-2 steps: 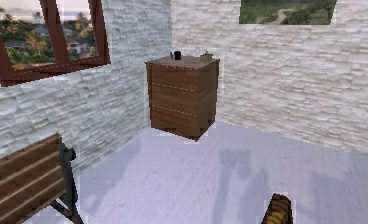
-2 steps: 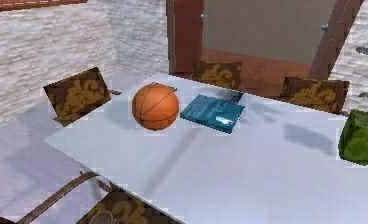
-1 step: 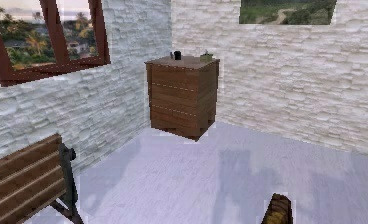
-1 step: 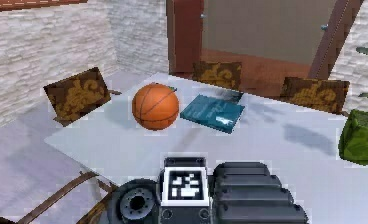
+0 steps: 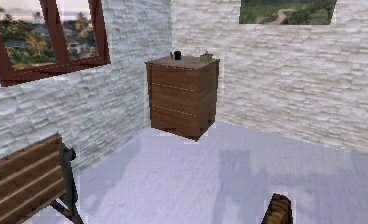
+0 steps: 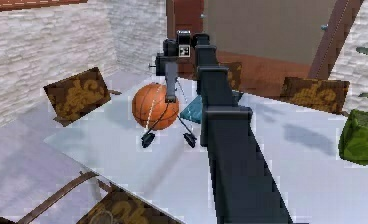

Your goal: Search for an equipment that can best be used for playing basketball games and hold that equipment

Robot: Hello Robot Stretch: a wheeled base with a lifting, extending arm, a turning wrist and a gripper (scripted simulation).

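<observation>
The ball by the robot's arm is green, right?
Not quite. The ball by the robot's arm is orange, not green. The arm side view shows it.

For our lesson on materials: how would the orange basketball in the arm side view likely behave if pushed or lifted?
The basketball is round, so it would probably roll if nudged across the smooth table. It looks wide beside the gripper, so a grasp might slip on its curve.

Orange basketball [image 6: 153, 106] at the end effector [image 6: 168, 139], white table [image 6: 292, 140] behind it.
</observation>
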